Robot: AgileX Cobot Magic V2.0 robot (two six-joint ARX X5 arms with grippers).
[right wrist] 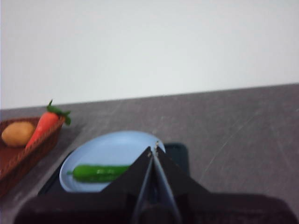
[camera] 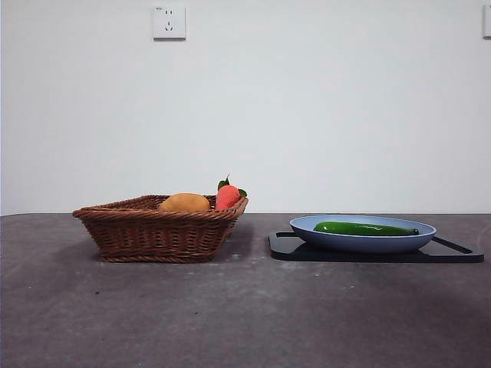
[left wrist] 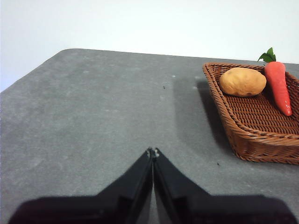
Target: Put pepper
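Note:
The long dark-green pepper [camera: 364,228] lies flat in the blue plate [camera: 307,225], which sits on a black board [camera: 288,248] at the right of the table. It also shows in the right wrist view [right wrist: 98,172] on the plate [right wrist: 112,148]. My right gripper [right wrist: 153,150] is shut and empty, above and apart from the plate. My left gripper [left wrist: 152,151] is shut and empty over bare table, left of the wicker basket [left wrist: 247,140]. Neither gripper shows in the front view.
The wicker basket [camera: 153,230] stands left of the plate and holds a rounded orange-yellow item [camera: 184,203] and a long red item with green leaves [camera: 227,196]. Grey table surface [camera: 245,314] lies in front. A white wall with a socket [camera: 169,22] is behind.

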